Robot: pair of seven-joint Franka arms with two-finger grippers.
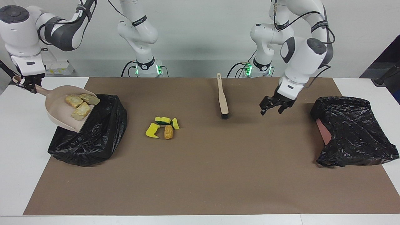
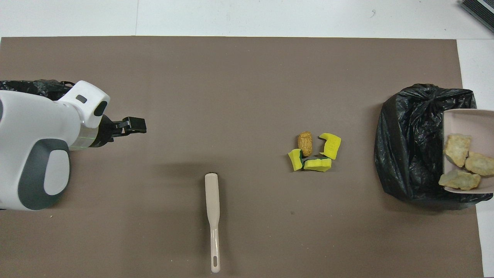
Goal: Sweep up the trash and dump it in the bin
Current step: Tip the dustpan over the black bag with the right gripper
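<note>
We are seeing right gripper (image 1: 27, 85) clamping smooth beige plastic dustpan (image 1: 64, 115) — three rough pale-yellow lumps (image 1: 82, 105) inside | left gripper (image 1: 275, 105) hanging spread, empty.

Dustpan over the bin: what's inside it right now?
The dustpan, held tilted by the right gripper above the black-bagged bin, holds three pale-yellow lumps near its lip. The bag's folds hide anything already in the bin.

You're looking at a robotics lab: two Franka arms (image 1: 137, 34) bolted at a white table (image 1: 18, 156) with brown mat (image 1: 200, 175), bare wall.
</note>
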